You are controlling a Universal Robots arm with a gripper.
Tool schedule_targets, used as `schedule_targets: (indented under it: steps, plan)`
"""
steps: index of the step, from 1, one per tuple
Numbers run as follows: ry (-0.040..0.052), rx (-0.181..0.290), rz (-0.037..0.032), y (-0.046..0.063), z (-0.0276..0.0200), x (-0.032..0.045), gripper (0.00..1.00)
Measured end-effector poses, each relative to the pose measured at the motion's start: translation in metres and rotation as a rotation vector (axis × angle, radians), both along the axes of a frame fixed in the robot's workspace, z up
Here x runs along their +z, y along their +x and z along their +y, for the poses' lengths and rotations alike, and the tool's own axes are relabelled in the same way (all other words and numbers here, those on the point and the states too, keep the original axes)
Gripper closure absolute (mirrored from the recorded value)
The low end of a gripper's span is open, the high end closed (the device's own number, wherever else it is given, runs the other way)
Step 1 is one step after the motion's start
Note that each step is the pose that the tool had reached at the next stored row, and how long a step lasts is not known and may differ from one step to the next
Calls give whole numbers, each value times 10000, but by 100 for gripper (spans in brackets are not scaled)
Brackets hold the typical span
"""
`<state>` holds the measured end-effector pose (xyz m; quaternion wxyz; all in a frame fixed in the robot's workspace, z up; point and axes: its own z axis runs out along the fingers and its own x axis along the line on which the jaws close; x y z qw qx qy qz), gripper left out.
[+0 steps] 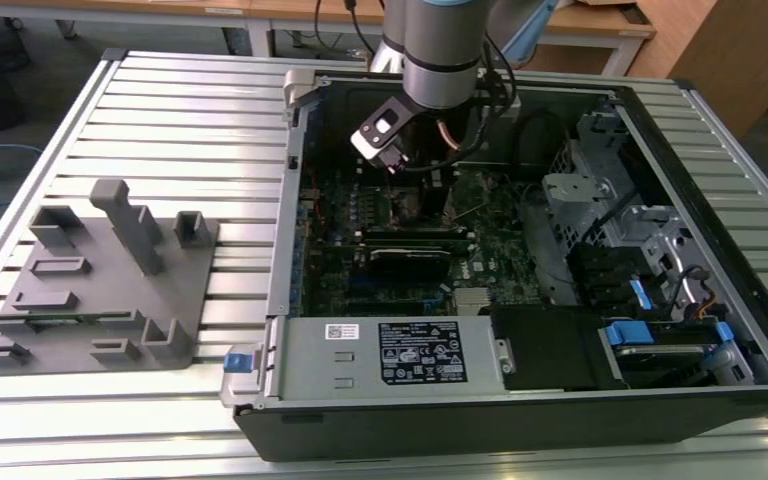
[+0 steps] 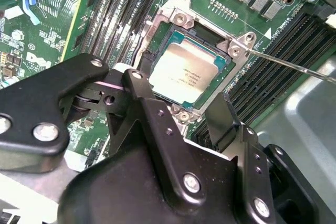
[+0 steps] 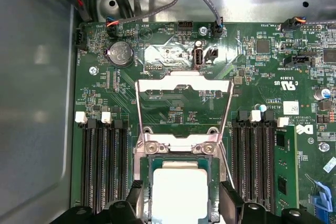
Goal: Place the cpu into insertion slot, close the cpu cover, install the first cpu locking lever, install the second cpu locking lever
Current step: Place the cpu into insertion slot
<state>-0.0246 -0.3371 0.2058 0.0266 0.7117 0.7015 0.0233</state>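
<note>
One arm (image 1: pixel 440 50), one gripper (image 3: pixel 181 203), one cpu (image 2: pixel 190 72), one slot (image 2: pixel 207 32), one computer case (image 1: pixel 518 420), one grey fixture (image 1: pixel 104 290).

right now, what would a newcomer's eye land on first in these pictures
The silver-grey square cpu lying in its dark-framed square insertion slot draws the eye first, with the black claw open, one finger on each side of it. In the exterior view the open black computer case on the slatted metal table stands out, with a grey moulded holder to the exterior view's left.

Small black label (image 1: pixel 422 353) on power supply (image 1: pixel 317 372) (print unreadable), cpu (image 2: pixel 185 72) markings illegible
</note>
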Motion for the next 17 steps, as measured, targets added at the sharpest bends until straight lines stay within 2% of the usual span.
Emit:
schedule_targets:
  steps: [2,3,4,6,7,9,10,12,13,14,17]
  plan:
    - [-1,0,1,0,0,2,34]
    - [-1,0,1,0,0,2,40]
    - [-1,0,0,0,0,3,40]
    - [-1,0,0,0,0,4,53]
    - [0,0,0,0,0,5,53]
    - [-1,0,0,0,0,6,64]
    - [0,-1,0,0,0,6,64]
    - [-1,0,0,0,0,8,76]
    - [0,0,0,0,0,8,76]
    - [-1,-1,0,0,0,9,82]
    - [0,0,0,0,0,11,82]
